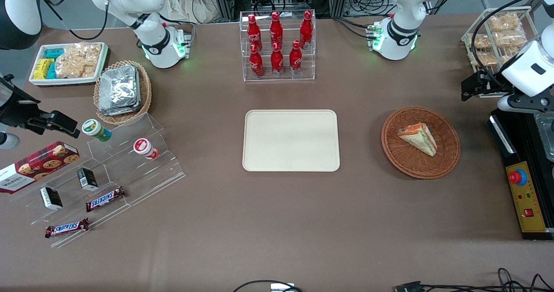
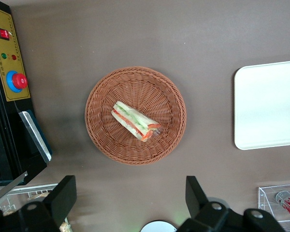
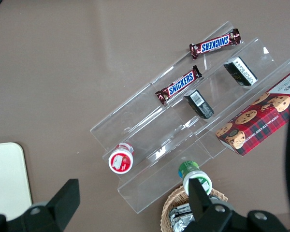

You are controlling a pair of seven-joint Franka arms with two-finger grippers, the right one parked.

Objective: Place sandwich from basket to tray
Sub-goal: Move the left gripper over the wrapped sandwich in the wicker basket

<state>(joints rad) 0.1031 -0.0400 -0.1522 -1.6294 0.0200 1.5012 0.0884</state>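
Hand (image 2: 130, 200): the working arm's, held high above the surface, pointing down, fingers (image 2: 63, 195) spread wide apart and holding nothing. In the front view it sits at the working arm's end of the surface, off to the side of the basket rather than over it.

Sandwich (image 2: 136, 121): one triangular wedge, lying on its side in the basket, untouched, filling edge showing green, orange and red.

Basket (image 2: 99, 92): round, reddish-brown wicker, on the surface well apart from the hand.

Tray (image 1: 291, 140): cream rectangle, mid-surface, near the basket, nothing on it.

Progress: none of the transfer is done; approach, grasp, lift, carry and release all remain, by my judgement.

Also present: acrylic rack of red bottles (image 1: 277, 45), farther from the front camera than the tray.
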